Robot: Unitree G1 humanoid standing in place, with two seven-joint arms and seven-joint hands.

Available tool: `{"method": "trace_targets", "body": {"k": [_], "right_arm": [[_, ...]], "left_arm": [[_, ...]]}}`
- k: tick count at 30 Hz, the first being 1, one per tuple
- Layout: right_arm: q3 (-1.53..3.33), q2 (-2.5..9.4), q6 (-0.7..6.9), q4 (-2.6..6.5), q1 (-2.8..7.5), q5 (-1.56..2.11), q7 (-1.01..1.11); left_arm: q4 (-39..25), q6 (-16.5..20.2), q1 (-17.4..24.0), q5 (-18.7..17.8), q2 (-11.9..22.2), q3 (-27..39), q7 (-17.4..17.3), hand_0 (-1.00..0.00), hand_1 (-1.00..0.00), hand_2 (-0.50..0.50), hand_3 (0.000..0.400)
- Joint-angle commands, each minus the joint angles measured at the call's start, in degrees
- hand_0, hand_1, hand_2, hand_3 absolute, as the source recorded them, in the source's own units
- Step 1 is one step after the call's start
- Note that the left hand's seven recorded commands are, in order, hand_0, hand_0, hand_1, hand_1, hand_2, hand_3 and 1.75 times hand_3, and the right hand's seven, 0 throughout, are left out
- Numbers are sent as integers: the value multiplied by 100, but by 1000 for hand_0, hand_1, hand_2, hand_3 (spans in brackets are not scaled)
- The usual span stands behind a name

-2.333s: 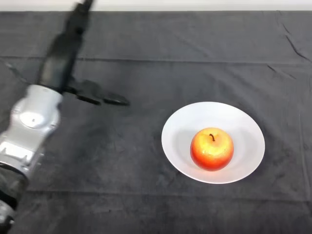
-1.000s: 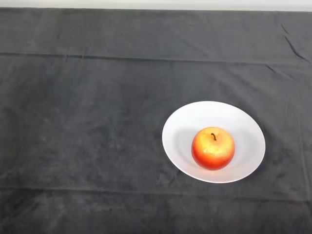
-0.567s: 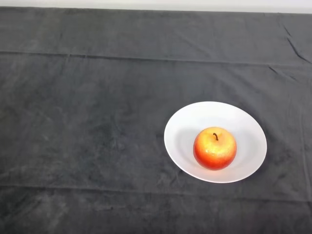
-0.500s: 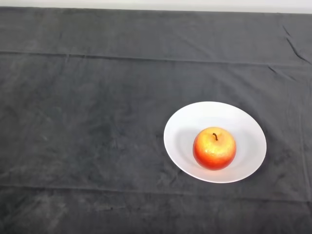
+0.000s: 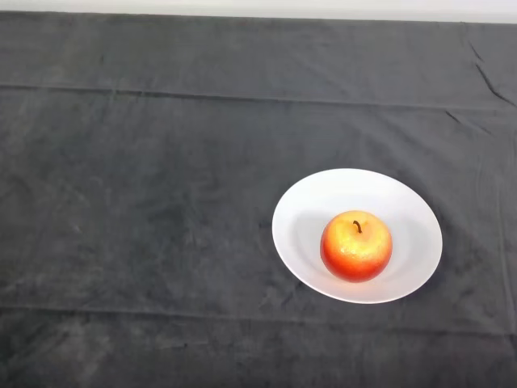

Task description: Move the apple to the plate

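Observation:
A red and yellow apple (image 5: pixel 356 246) with a dark stem stands upright inside the white plate (image 5: pixel 315 202), a little below the plate's middle. The plate lies on the dark cloth at the centre right of the head view.
The dark cloth (image 5: pixel 145 202) covers the whole table, with faint creases running across it at the back and near the front. A pale strip of the far edge (image 5: pixel 258 6) shows along the top.
The arm and hand that reached over the left side 2.3 s ago have left the view. The apple and plate have stayed in place.

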Motion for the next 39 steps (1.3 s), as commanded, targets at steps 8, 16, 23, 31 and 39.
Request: {"method": "trace_targets", "body": {"k": [8,16,23,31,39], "right_arm": [[-33,-148,-27,-45,55,61,40],[-32,-149,-28,-43,55,61,41],[-32,-149,-28,-43,55,61,42],[-32,-148,-28,-44,55,60,41],[-32,-148,-28,-45,55,60,41]], "left_arm": [[124,-44,-171,125,154,184,-117,0,0,0,0],[82,-15,-185,180,103,203,-159,0,0,0,0],[51,1,-212,253,37,198,-169,0,0,0,0],[32,20,-224,296,5,217,-229,0,0,0,0],[37,27,-227,323,-2,259,-291,0,0,0,0]]}}
